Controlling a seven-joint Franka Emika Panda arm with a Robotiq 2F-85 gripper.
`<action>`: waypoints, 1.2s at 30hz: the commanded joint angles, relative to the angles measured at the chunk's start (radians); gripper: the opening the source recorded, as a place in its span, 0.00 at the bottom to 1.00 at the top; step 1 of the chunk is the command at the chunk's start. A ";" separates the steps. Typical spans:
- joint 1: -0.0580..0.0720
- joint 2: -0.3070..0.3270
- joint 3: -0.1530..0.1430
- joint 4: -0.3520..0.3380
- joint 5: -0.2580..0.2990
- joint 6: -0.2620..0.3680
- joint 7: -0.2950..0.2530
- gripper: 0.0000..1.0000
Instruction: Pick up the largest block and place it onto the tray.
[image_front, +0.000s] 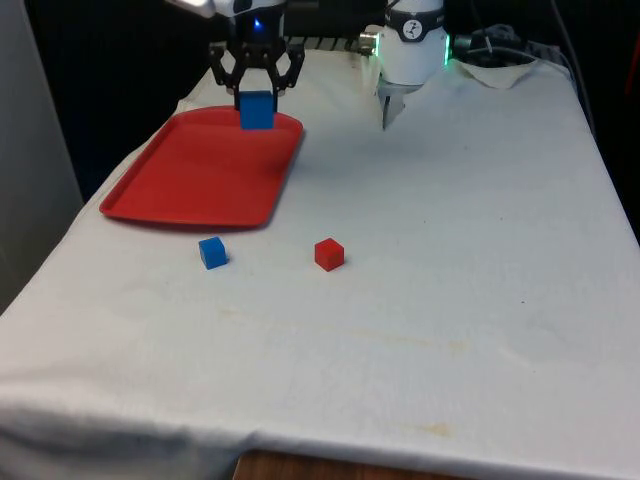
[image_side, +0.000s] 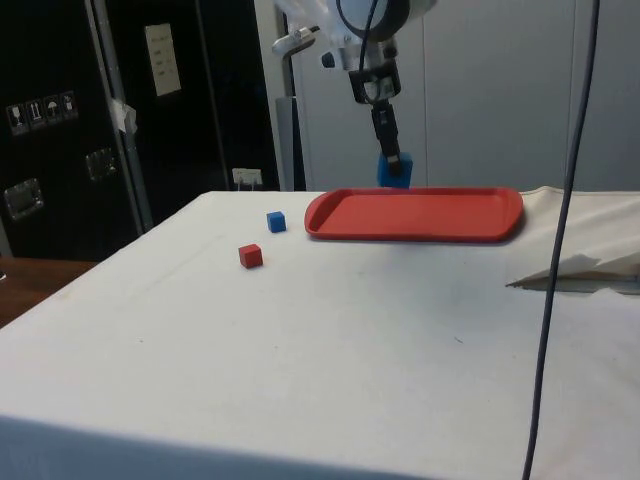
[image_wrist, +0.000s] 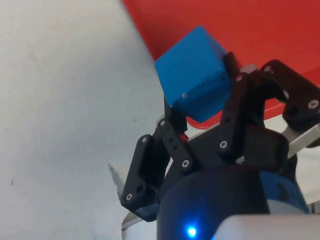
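Large blue block (image_front: 257, 110), red tray (image_front: 190, 180), small blue cube (image_front: 212, 253), red cube (image_front: 329, 254), white cloth (image_front: 450, 250).

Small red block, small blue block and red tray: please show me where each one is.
small red block (image_front: 329, 254), front view, on its front face.
small blue block (image_front: 212, 253), front view, on its front face.
red tray (image_front: 190, 180), front view, on its bare floor.

A white cloth (image_front: 450, 250) covers the table, wrinkled and faintly stained toward the lower edge of the front view. Dark cabinets (image_side: 60, 120) with a pale label (image_side: 160, 58) fill the side view's upper left, and pale panels (image_side: 480, 90) stand at its upper right. A black cable (image_side: 565, 230) hangs down at the right.
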 joint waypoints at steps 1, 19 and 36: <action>-0.010 0.010 0.002 0.005 0.016 0.008 -0.022 0.03; -0.048 0.239 -0.033 0.106 0.244 0.077 -0.256 0.03; -0.071 0.434 -0.061 0.193 0.508 0.073 -0.479 0.03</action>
